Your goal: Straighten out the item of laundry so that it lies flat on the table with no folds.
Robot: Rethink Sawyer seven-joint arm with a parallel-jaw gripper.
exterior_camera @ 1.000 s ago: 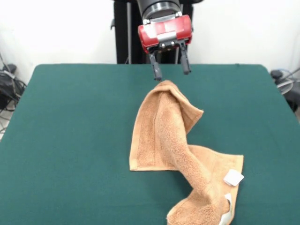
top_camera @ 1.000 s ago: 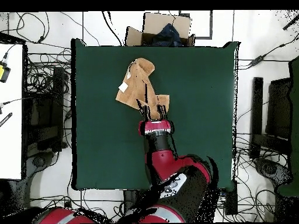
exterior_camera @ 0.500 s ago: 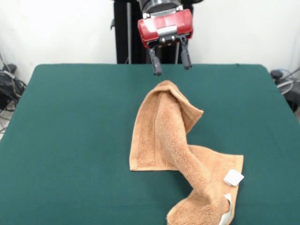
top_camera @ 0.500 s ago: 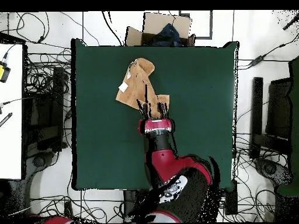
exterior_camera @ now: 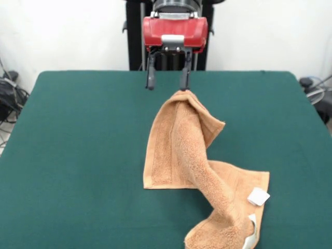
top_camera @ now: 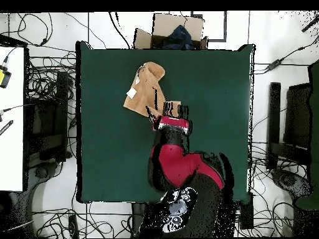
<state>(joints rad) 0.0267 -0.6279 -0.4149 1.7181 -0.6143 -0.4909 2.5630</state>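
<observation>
Gripper (exterior_camera: pixel 167 84) hangs with its two fingers spread apart and nothing between them, poised just above the towel's (exterior_camera: pixel 194 166) raised far corner; one finger tip sits almost at that peak, though whether it touches the cloth cannot be told. From overhead the gripper (top_camera: pixel 167 112) overlaps the towel's (top_camera: pixel 147 92) end nearest the robot.

The towel lies crumpled on the green table (exterior_camera: pixel 78 155), right of the middle and running toward the near edge. One panel lies flat with its border band showing, while a thick twisted fold crosses over it and runs down to a bunched heap at the near edge, where a white tag (exterior_camera: pixel 258 196) shows. So the cloth is far from flat, and most of the task remains.

The step in hand looks like lining up for a grasp on the peaked far corner. Next, the gripper should drop so the fold sits between the fingers, close on a single layer if possible, then lift and draw that corner outward toward the far edge to unroll the twist. Catching two layers would only drag the whole bundle along. The heap by the near edge will likely need its own pull afterward.
</observation>
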